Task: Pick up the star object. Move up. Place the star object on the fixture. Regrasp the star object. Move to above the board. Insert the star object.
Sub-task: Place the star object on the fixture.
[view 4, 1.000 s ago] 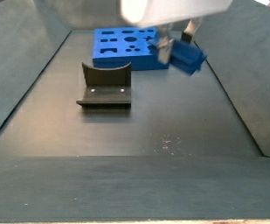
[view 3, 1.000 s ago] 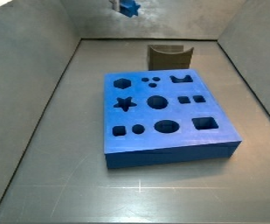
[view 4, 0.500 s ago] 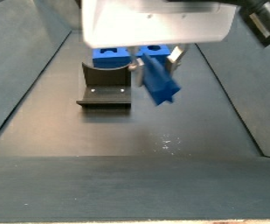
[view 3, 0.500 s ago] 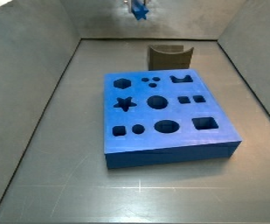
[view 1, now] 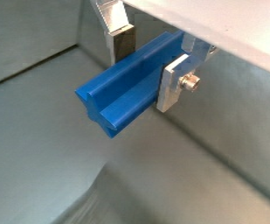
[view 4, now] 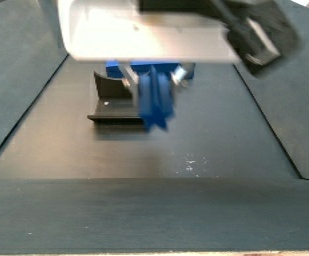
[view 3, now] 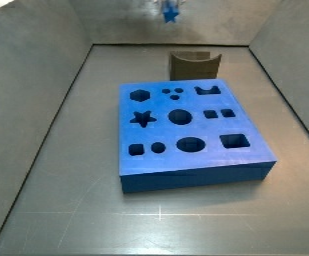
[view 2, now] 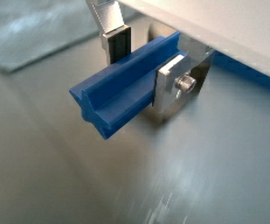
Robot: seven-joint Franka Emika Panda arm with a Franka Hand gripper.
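Observation:
My gripper is shut on the star object, a bright-blue ridged bar that sticks out past the silver fingers; both wrist views show the same hold on the star object. In a side view the gripper hangs high with the star object held level, one end toward the camera, in front of the dark fixture. From the opposite side the star object shows at the far end, above and behind the olive-brown fixture. The board lies flat on the floor, its star hole uncovered.
Sloped grey walls close in the bin on both sides. The gripper's white body hides most of the board in that side view. A blue strip shows beyond the fingers in a wrist view.
The gripper has carried the star object sideways across the far end of the bin, toward the fixture's line. The bar has swung round, staying roughly level. The grip stays shut.

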